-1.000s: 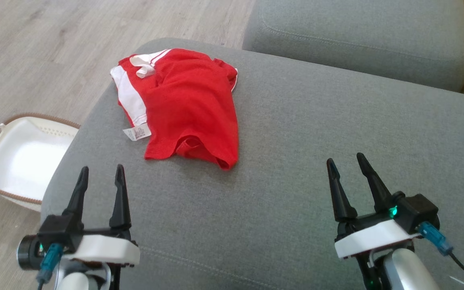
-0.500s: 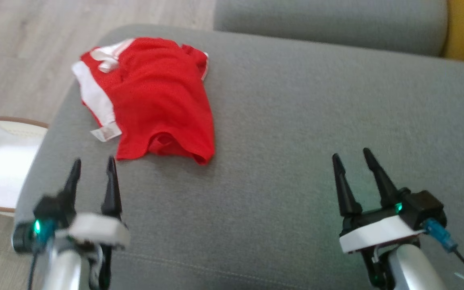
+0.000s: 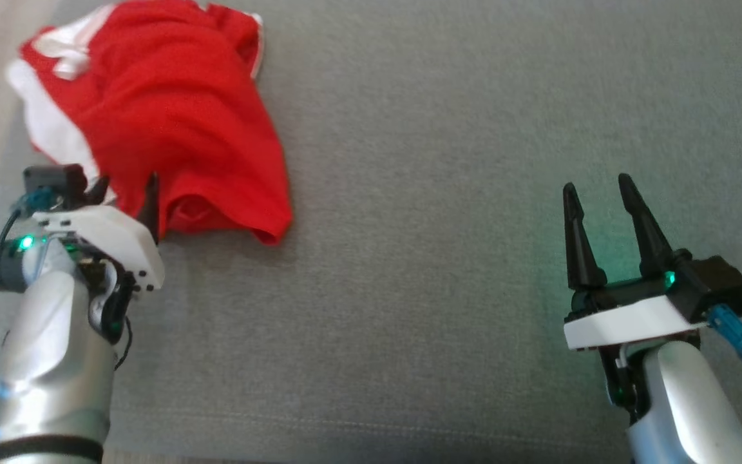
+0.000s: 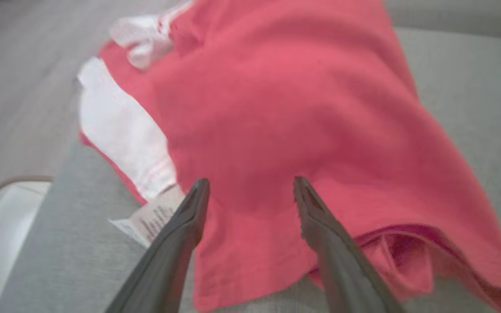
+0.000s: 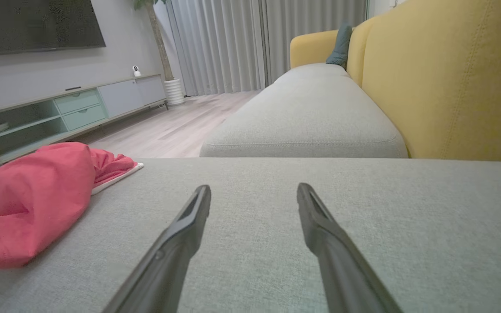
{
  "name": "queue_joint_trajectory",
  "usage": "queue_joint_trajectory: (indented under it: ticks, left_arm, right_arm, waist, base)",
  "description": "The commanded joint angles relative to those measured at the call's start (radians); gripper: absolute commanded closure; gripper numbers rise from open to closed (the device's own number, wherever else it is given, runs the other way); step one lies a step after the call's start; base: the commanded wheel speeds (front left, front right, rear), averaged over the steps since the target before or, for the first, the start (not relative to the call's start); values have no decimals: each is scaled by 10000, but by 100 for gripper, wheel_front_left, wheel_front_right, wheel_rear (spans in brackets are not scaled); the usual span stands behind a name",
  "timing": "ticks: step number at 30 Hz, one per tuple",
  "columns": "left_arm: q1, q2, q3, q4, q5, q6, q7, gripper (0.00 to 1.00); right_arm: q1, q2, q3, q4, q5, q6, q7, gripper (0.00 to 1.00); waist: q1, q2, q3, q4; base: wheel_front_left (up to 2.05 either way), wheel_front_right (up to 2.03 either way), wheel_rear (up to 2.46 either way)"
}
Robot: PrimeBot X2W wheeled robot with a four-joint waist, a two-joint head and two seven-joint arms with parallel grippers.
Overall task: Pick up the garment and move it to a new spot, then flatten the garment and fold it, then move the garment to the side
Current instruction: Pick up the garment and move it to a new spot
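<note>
Here, sofa cushion (image 3: 442,161): grey, with the garment at its left edge.
Garment (image 3: 171,116): red with white trim, crumpled.
Left tool (image 3: 126,188): fingers spread wide, empty, tips at the garment's near hem.
Right tool (image 3: 598,183): fingers spread wide, empty, well apart from the garment.
Care tag (image 4: 150,217): white, beside the left tool.

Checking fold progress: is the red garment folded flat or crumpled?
Crumpled: the garment lies humped and bunched, its care label sticking out.
</note>
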Motion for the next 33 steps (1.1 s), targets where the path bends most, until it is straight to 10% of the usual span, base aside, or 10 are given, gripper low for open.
queue_joint_trajectory:
  ticks: [1,16,17,18,33]
  left_arm:
    - [-606,487,140,48,-173,-68,246,0]
    - [-2002,1680,-2432,2190,-2129,-140,1497,0]
    - [-2021,1721,-2602,2228,-2304,-140,1521,77]
    - [-2028,1762,-2765,2253,-2450,-140,1505,100]
    - [-1704,2144,-3266,1934,-3393,12,-1022,100]
  right_arm:
    - [-326,-50,189,-369,-56,-9,-93,0]
    - [-564,-50,17,-558,-82,-9,-93,0]
    - [-576,-50,4,-551,-87,-9,-93,0]
    - [-584,-50,-10,-539,-89,-9,-93,0]
    - [-133,-50,219,-76,412,-9,-93,0]
  waist:
    - [-1,0,434,-392]
    - [-1,0,1070,-941]
    - [-1,0,1065,-941]
    - [-1,0,1038,-937]
    - [-1,0,-1047,-887]
  base:
    - [0,0,0]
    - [0,0,0]
    - [0,0,0]
    - [0,0,0]
    - [0,0,0]
